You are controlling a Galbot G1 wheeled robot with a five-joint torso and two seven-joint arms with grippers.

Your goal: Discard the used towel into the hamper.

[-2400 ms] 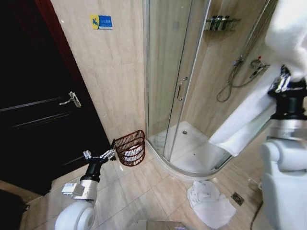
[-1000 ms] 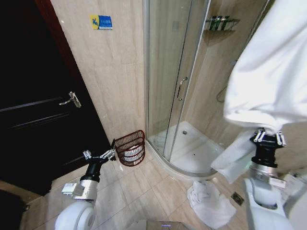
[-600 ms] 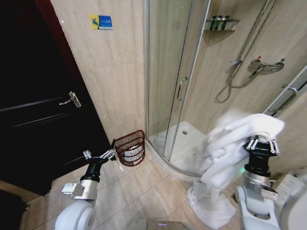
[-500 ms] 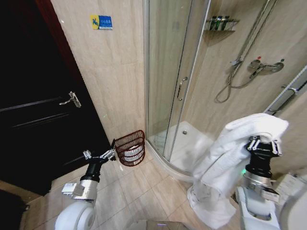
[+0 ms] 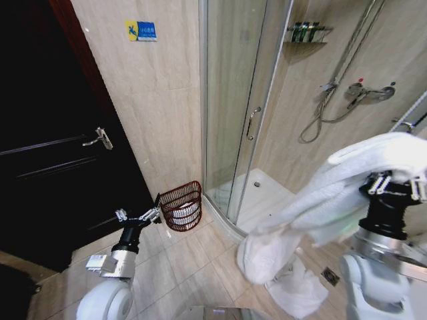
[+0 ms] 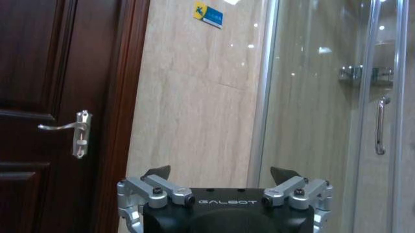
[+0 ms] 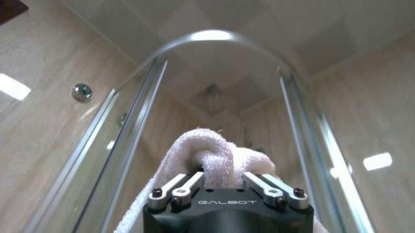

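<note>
1. Right gripper (image 5: 399,185) is clamping the white towel (image 5: 313,207), held high beside the shower.
2. Left gripper (image 5: 140,217) is sitting spread open, empty, low.
3. Hamper (image 5: 181,206) is sitting on the floor at the wall's foot, beside the shower door.

Hamper (image 5: 182,207), crumpled towel (image 5: 301,291) on floor (image 5: 200,260)

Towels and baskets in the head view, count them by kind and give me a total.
White terry towels: 3, one held in the right gripper as a long draped towel, one crumpled on the tiled floor, one folded inside the basket.
Reddish-brown openwork baskets: 1.
Total: 4.
</note>
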